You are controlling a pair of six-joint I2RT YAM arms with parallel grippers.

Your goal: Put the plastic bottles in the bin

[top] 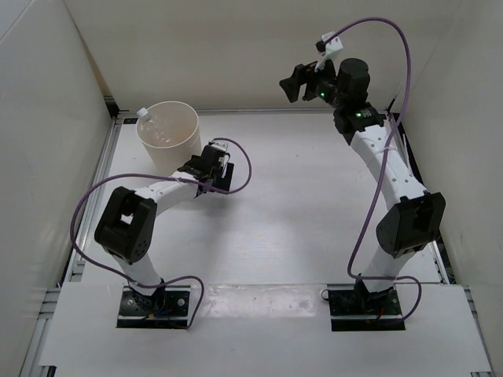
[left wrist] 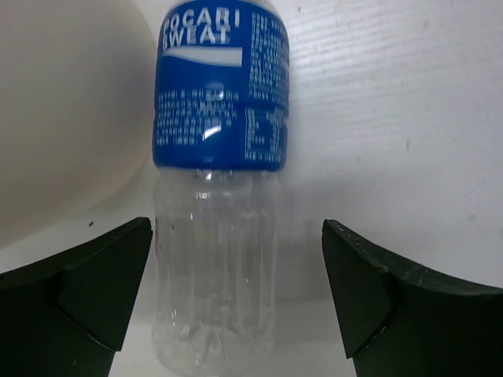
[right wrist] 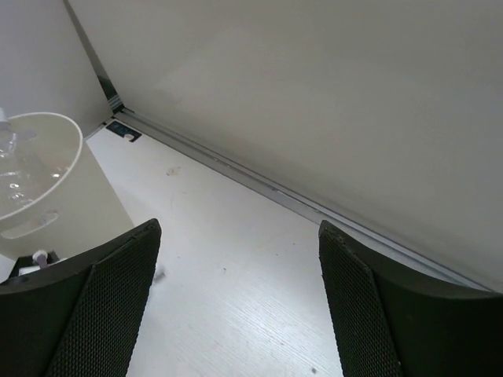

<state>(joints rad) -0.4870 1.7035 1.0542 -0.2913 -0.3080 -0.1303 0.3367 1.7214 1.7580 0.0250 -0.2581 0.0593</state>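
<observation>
The clear plastic bottle with the blue label (left wrist: 216, 118) lies on the white worktop (left wrist: 393, 118), just beside the wall of the tall cream-white round bin (left wrist: 63, 118), which stands near the worktop's far left corner. In the overhead view the bottle is hidden under the left arm. Its long axis runs straight up the wrist view, clear ribbed base end nearest and label end farther, cap out of frame, so it crosses the line between the fingers squarely. The left claw (left wrist: 236, 228) hangs over it with jaws spread wide, straddling the bottle but gripping nothing. The finger on the bin's side sits just beside the bottle's wall and the other stands well apart, so the bottle is off-centre toward the bin. I judge a small shift that way would centre it before closing. The left arm is plainly the nearer: the right claw (top: 295, 82) is up by the far edge, jaws apart and empty. Another clear bottle (top: 153, 126) is already inside the bin
</observation>
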